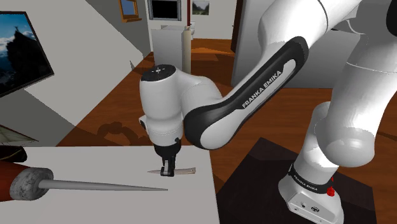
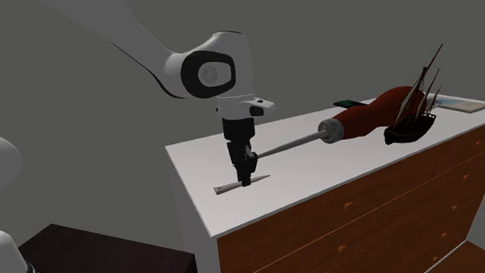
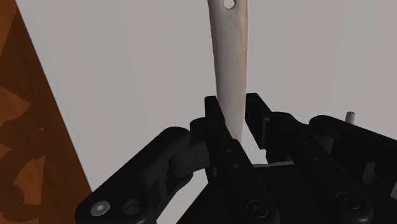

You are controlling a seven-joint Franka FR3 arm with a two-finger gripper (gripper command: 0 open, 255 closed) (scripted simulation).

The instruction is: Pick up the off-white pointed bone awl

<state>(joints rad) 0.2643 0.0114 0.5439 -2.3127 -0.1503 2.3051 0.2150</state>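
Observation:
The off-white bone awl (image 3: 230, 57) is a slim tapered piece with a hole at its wide end. It lies on the white dresser top (image 1: 95, 162) near the edge by the arm, seen as a short pale sliver (image 1: 181, 170) (image 2: 229, 188). My black gripper (image 1: 167, 170) (image 2: 248, 180) (image 3: 233, 109) points straight down over it. Both fingers (image 3: 215, 111) stand apart around the awl's narrow part, not yet clasping it at table level. The pointed tip sticks out past the fingers.
A much larger awl with a dark red handle (image 2: 372, 116), a grey collar (image 1: 28, 183) and a long grey spike (image 1: 105, 186) lies across the top. A dark model ship (image 2: 412, 122) stands beyond it. The dresser has wooden drawer fronts (image 2: 365, 227).

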